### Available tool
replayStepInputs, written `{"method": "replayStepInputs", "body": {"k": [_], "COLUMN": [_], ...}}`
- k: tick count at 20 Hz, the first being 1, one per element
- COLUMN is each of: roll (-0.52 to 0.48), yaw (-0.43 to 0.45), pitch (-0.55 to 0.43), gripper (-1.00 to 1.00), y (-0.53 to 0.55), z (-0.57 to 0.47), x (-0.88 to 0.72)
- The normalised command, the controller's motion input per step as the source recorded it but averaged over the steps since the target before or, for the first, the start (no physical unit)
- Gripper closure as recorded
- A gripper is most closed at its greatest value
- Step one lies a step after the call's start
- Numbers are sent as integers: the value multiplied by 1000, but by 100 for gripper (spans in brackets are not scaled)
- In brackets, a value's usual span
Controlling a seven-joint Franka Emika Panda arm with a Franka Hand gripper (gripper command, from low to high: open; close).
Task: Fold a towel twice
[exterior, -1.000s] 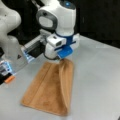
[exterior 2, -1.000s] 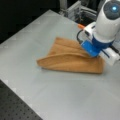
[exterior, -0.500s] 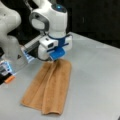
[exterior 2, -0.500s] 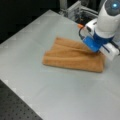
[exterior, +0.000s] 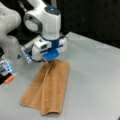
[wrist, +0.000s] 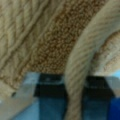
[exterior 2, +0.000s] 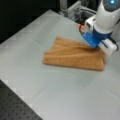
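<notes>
The towel (exterior: pixel 48 88) (exterior 2: pixel 75 53) (wrist: pixel 57 37) lies on the grey bench (exterior: pixel 100 82) (exterior 2: pixel 50 92) as a long, narrow, doubled strip, orange-brown, with a lengthwise crease and one layer lying over another. In a front view (exterior: pixel 48 88) it runs from just under the arm's blue and white hand down toward the bench's near edge, where its end flares into a wider, uneven hem. In a front view (exterior 2: pixel 75 53) it lies roughly mid-bench, its long side slanting across, one end rounded and thick, the other tucked beneath the arm.

The gripper (exterior: pixel 51 58) (exterior 2: pixel 96 46) is low over the end of the towel nearest the robot's base, right at the cloth. In the wrist view the terry pile fills nearly everything, and a paler ridged band of the towel (wrist: pixel 77 70) curves down between the dark fingers (wrist: pixel 50 97), so they are closed narrowly on a pinch of the towel's edge.

Beside the robot's white base (exterior: pixel 10 42), near the bench's edge at a front view's left, sits a small orange item (exterior: pixel 9 79); what it is cannot be told.
</notes>
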Motion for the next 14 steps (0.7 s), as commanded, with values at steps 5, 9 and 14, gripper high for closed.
{"method": "replayStepInputs", "body": {"k": [5,9,14], "roll": [194,199,194], "yaw": [-31,-21,-32], "pitch": [-137,-143,-182], "gripper": [100,100,100], "y": [-5,69,148], "z": [-93,-114,-178], "x": [-390,-256,-192]}}
